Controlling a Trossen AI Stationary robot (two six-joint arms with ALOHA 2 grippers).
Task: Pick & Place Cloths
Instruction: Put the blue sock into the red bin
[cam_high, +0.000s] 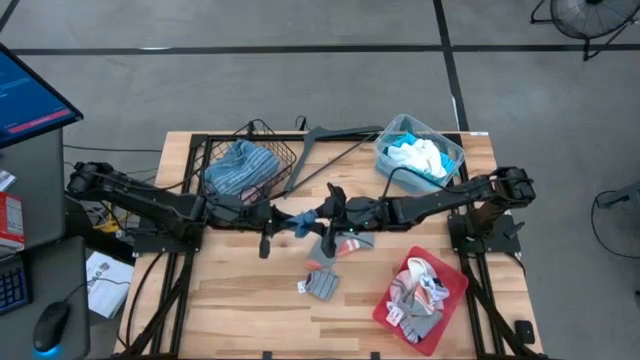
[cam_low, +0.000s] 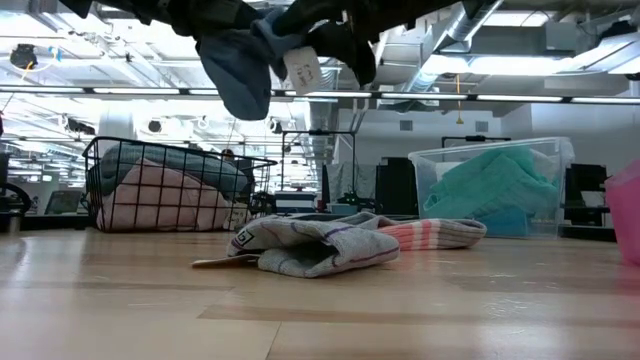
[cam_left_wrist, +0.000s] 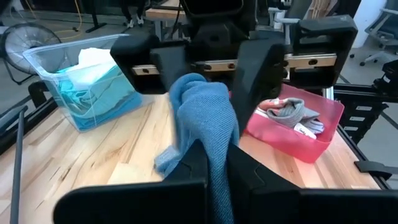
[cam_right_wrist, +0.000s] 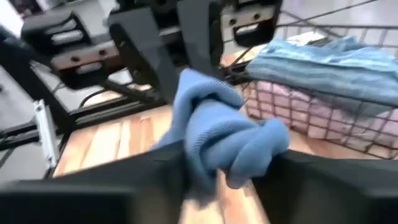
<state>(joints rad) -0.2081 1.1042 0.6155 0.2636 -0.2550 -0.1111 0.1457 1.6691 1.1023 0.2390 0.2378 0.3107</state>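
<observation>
A small royal blue cloth (cam_high: 301, 222) is held in the air over the table's middle, between my two grippers. My left gripper (cam_high: 284, 215) reaches in from the table's left and my right gripper (cam_high: 322, 214) from the right, and the left is shut on it while the right is still closing. In the low view the blue cloth (cam_low: 238, 72) hangs at the top of the picture, and a white tag (cam_low: 303, 68) shows beside it. A grey sock (cam_high: 322, 284) and a pink striped sock (cam_high: 352, 243) lie flat on the table below. My left gripper (cam_left_wrist: 214, 158) pinches one end of the blue cloth (cam_left_wrist: 214, 146) between its two fingers, coming level from the table's left. The cloth is bunched, lifted clear of the table, and runs on to the other gripper. My right gripper (cam_right_wrist: 224, 165) is closing on the cloth's other end, a bunched wad (cam_right_wrist: 214, 140) of several layers, between its two fingers, level from the table's right. The wad bulges out past the fingers, clear of the table.
A wire basket (cam_high: 292, 160) at far left holds blue-grey striped and pink cloths. A clear bin (cam_high: 455, 152) at far right holds turquoise and white ones. A red tray (cam_high: 452, 290) with cloths sits near right. A dark hanger (cam_high: 330, 150) lies between basket and bin.
</observation>
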